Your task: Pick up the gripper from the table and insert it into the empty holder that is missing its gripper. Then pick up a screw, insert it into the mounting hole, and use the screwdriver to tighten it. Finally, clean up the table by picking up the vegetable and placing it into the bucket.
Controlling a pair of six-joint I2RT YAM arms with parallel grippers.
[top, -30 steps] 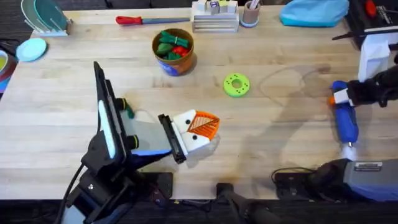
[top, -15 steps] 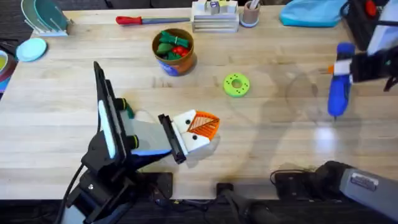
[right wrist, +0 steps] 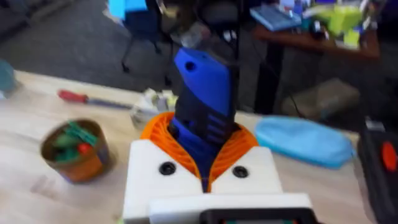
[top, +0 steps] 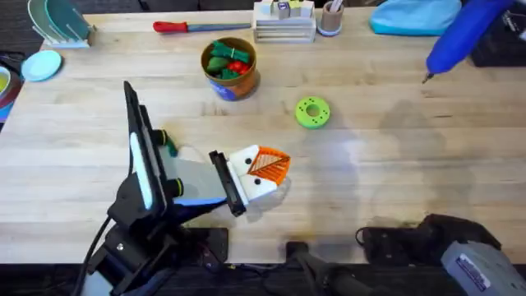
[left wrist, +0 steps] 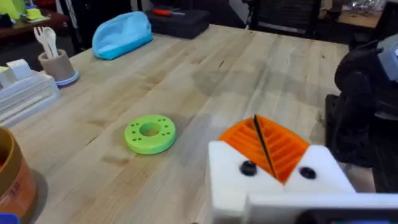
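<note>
Two containers stood out on the worktop. The bucket, round and orange-brown, sat near the far edge and held several green toy pieces and a red one; which of these was the vegetable could not be told apart at this range. In the right wrist view the same bucket showed green and red shapes heaped inside. A small grey cup at the far edge held white plastic cutlery.

Up at the far right corner, the screwdriver hung tilted above the worktop, its thin bit pointing down toward the wood. The right gripper had its orange-padded fingers clamped on the blue body of the screwdriver.

Near the front left, the left gripper lay low over the worktop, its white bases and orange pads pressed together with nothing between them; the left wrist view showed the pads meeting along a thin dark seam. A bright-green disc lay flat between the left gripper and the bucket, apart from both. A red-handled screwdriver rested along the far edge beyond the bucket.
</note>
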